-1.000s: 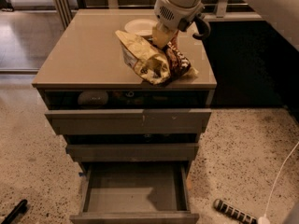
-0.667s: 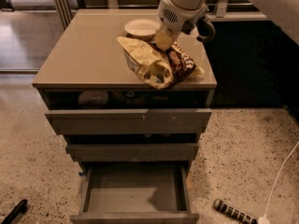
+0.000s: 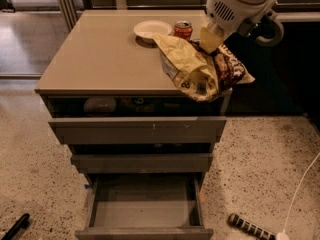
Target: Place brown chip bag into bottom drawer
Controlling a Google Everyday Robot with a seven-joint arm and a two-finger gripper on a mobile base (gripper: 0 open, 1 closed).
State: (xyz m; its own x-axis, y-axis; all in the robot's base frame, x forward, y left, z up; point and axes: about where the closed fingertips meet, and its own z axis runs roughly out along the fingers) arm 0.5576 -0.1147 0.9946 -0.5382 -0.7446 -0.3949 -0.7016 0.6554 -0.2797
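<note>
1. The crumpled brown-and-tan foil chip bag (image 3: 200,71), centre-right, has slid out over the grey cabinet top's (image 3: 100,59) front-right edge.
2. The gripper (image 3: 210,40) just above pinches its top.
3. An orange-red soda can (image 3: 183,30) now shows behind; the grey bottom drawer (image 3: 145,231) stays open below.

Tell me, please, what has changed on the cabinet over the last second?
The gripper, holding the brown chip bag, moved right and toward the front, so the bag now overhangs the front right corner of the cabinet top. That uncovered the soda can. Nothing was let go. The plate and the open bottom drawer stayed put.
</note>
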